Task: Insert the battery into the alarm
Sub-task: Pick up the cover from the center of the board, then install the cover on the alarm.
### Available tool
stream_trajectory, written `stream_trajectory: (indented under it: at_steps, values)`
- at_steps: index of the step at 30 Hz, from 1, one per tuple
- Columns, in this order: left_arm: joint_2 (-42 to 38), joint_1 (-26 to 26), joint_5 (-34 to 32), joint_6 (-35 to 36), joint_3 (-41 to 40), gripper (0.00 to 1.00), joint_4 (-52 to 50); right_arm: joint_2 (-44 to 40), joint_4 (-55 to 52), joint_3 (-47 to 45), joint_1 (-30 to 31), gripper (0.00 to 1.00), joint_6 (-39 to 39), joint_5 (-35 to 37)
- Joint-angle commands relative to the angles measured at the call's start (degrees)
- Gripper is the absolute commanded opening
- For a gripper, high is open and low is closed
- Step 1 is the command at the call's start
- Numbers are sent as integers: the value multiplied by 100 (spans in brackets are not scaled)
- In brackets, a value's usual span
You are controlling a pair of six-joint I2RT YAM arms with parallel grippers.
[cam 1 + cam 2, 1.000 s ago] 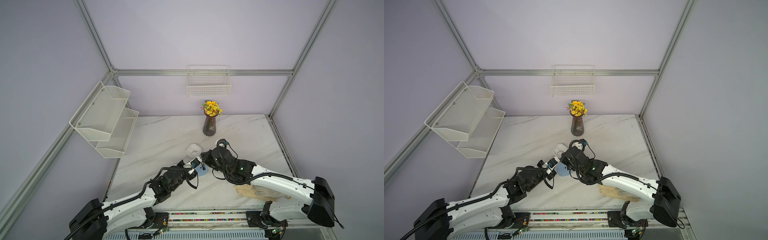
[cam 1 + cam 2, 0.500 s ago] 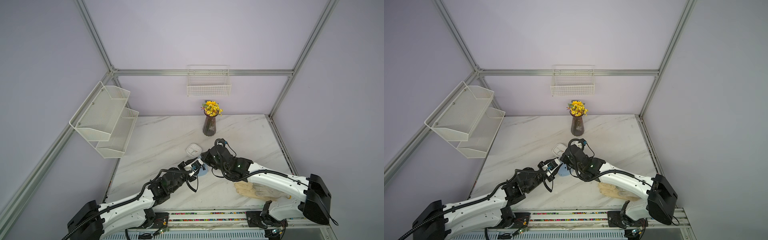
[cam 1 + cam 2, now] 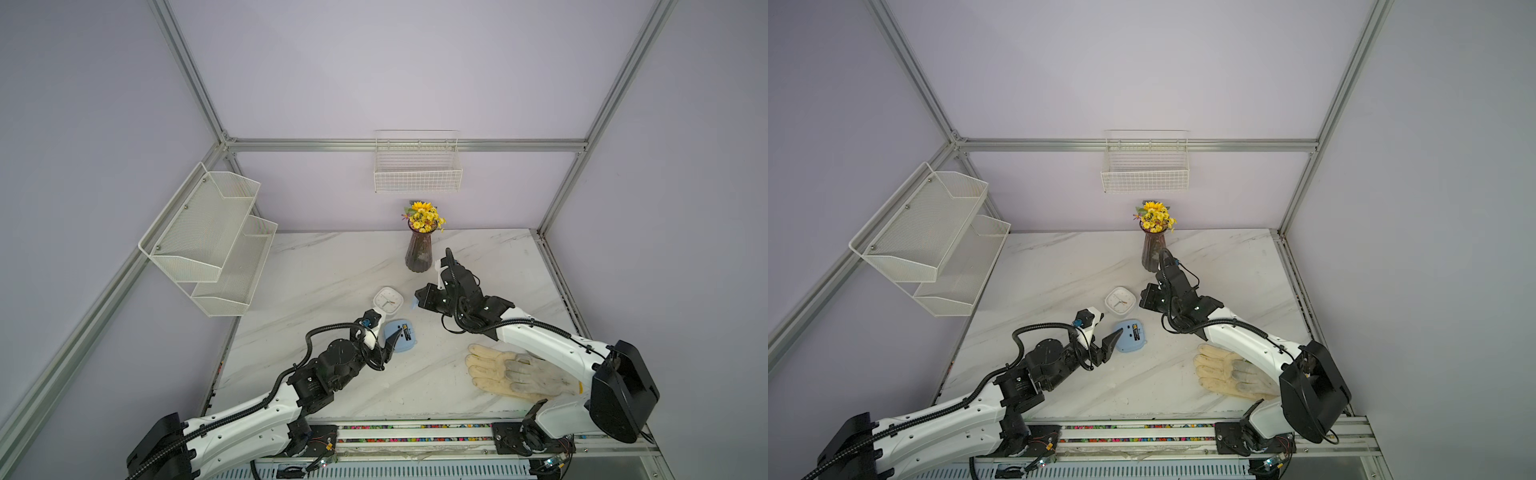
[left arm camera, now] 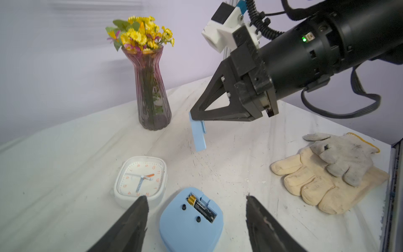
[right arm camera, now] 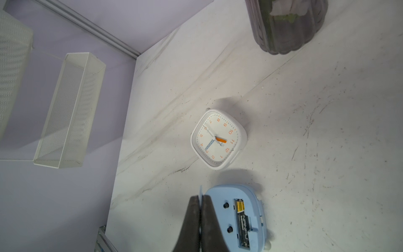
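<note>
Battery (image 4: 201,208) sits in alarm (image 4: 192,227) bay. Left gripper (image 4: 195,197) apart beside alarm; right gripper (image 4: 193,116) clamped on cover (image 4: 199,137) off to the side of alarm. Cover not yet refitted.

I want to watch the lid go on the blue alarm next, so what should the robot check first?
1. Battery lies in the alarm's slot: ok.
2. Battery pressed fully down: cannot tell.
3. Right gripper shut on the lid: ok.
4. Lid lined up over the slot: not ok, it hangs beside the alarm.
5. Left gripper open, holding nothing: ok.
</note>
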Motion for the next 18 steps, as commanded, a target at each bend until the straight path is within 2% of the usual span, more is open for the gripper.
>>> stream_trajectory:
  at_steps: [1, 5, 12, 18]
  values:
    - [178, 24, -217, -1558, 335, 72, -432, 193, 101, -119, -240, 0, -951, -913]
    - [375, 116, -121, -2504, 445, 72, -708, 498, 104, -127, -549, 0, -1218, -1638]
    - [697, 580, 434, -3405, 270, 74, -569, 1100, 186, 3, -618, 0, -1518, -2421]
    - [759, 1021, 771, -3943, -86, 74, -343, 1394, 229, 36, -619, 0, -1613, -2559]
